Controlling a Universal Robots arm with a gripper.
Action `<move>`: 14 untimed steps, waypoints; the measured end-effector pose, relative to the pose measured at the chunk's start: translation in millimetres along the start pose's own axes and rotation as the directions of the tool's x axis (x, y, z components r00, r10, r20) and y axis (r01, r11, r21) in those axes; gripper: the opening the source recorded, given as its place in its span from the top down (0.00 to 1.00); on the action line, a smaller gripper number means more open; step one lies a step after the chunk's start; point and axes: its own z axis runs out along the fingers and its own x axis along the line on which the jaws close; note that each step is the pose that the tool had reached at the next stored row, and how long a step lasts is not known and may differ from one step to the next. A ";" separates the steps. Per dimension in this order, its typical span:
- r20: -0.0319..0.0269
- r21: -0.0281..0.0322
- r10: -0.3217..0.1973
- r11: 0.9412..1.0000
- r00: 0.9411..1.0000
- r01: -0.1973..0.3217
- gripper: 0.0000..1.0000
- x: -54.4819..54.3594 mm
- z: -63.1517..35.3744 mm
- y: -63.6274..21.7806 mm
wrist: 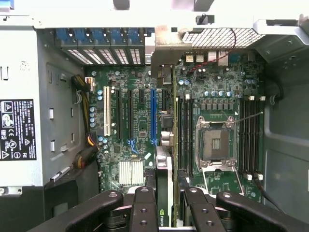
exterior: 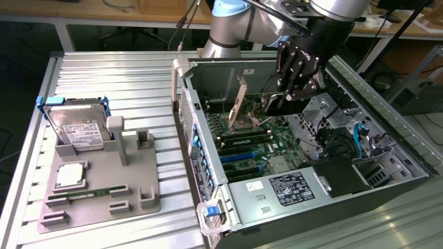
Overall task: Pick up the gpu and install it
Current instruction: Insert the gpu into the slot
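Observation:
My gripper (exterior: 296, 88) hangs inside the open computer case (exterior: 387, 129), shut on the gpu (exterior: 282, 107), a dark card held on edge above the motherboard (exterior: 249, 145). The wrist view looks straight down the card. The gpu (wrist: 163, 176) stands edge-on between my black fingers (wrist: 144, 208), and its pale metal bracket (wrist: 166, 48) reaches toward the case's rear slot openings. My gripper (wrist: 166, 209) grips its near end. The card hovers beside the blue expansion slot (wrist: 153, 116), between it and the memory slots (wrist: 183, 130). I cannot tell whether it touches the board.
A grey fixture (exterior: 104, 179) on the ribbed table holds a hard drive (exterior: 78, 128) in a blue caddy, a processor (exterior: 71, 174) and a green memory stick (exterior: 90, 193). Inside the case are the power supply (exterior: 291, 189), the open processor socket (wrist: 216, 142) and cables (wrist: 84, 145).

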 end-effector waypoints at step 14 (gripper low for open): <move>0.000 0.001 0.000 1.000 1.000 0.000 0.73 0.2 6.5 0.0</move>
